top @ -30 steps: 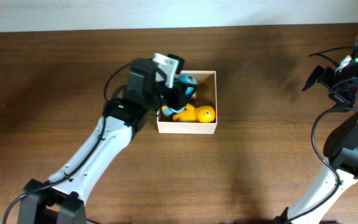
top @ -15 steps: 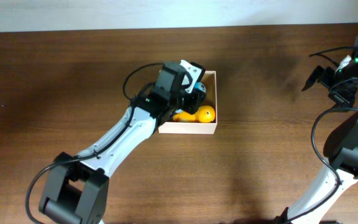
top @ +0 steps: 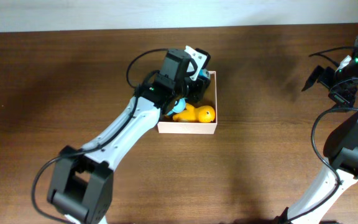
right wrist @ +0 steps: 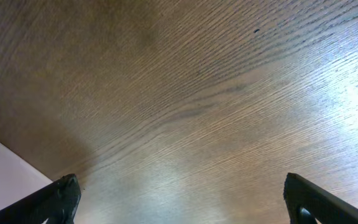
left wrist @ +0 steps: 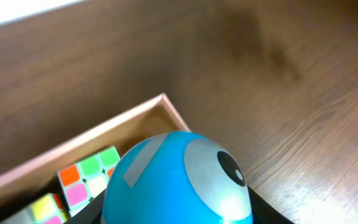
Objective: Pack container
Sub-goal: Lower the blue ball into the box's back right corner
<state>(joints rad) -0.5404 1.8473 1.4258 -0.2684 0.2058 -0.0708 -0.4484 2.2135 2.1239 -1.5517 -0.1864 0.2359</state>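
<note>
The container (top: 189,129) is a square cream-walled box at the table's middle. A yellow duck toy (top: 199,114) lies inside it. My left gripper (top: 193,81) hangs over the box's far side, shut on a round blue toy with a silver eye (left wrist: 182,180). The left wrist view shows the box's far wall (left wrist: 104,132) and a colourful puzzle cube (left wrist: 87,178) inside, just left of the blue toy. My right gripper (right wrist: 179,199) is open and empty over bare wood, at the far right in the overhead view (top: 316,76).
The wooden table (top: 272,162) stretches around the box. A pale wall edge runs along the table's far side (top: 73,15). The left arm's body covers the box's left half in the overhead view.
My left gripper has swung right and toward the box's far side, carrying the blue toy over the box. The right arm has not moved.
</note>
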